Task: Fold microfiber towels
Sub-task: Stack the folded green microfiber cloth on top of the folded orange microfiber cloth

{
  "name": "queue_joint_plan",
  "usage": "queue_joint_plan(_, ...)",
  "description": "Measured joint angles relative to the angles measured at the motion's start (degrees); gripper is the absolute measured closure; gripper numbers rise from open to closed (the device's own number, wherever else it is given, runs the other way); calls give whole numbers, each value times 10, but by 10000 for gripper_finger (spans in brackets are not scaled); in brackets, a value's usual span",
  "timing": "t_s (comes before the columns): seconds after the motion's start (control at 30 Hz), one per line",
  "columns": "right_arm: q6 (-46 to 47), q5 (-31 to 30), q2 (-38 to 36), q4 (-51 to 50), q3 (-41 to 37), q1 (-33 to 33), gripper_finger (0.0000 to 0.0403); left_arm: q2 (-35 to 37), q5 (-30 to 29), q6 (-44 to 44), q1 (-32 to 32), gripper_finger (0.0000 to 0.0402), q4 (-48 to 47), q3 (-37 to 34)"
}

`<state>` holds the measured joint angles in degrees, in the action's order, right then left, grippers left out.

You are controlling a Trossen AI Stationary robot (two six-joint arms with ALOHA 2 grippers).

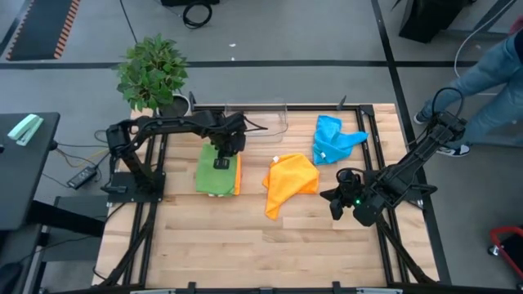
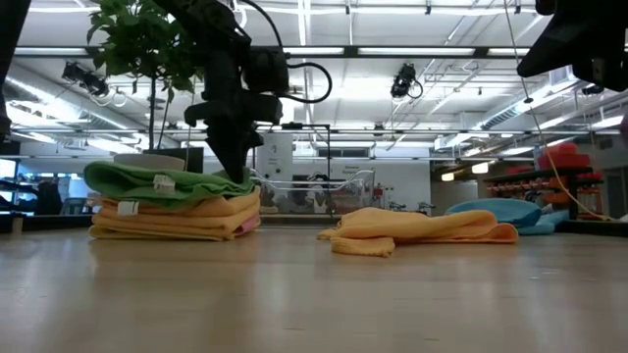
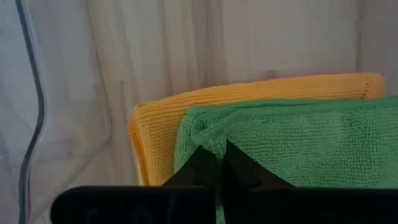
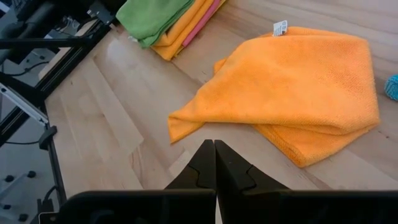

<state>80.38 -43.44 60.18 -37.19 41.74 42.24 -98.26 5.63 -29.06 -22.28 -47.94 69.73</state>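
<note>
On the wooden bench [image 1: 245,237] a folded stack sits left of centre, green towel [image 1: 214,170] on top; the left pincer [image 1: 221,162] rests on it, fingers pressed together, pinching its edge. A crumpled orange towel [image 1: 290,181] lies mid-bench, a blue towel [image 1: 333,139] behind; the right pincer [image 1: 337,198] hovers beside, pressed together, empty.

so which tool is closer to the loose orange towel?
Right. The right tool hovers shut just off the loose orange towel; the left tool is over at the folded stack, pinching the green towel.
</note>
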Motion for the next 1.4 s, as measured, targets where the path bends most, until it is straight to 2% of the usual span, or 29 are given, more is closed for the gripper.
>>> queue_joint_plan(0.53,5,0,0,0,0,0,402,1,0,3,0,395,11,2)
queue_joint_plan(1.0,0,0,0,0,0,0,402,1,-5,19,-15,396,3,82)
queue_joint_plan(1.23,-9,0,0,0,0,0,402,0,3,0,-22,392,-53,63)
queue_joint_plan(1.4,-22,0,0,-2,0,0,402,-1,22,-6,-18,396,-51,57)
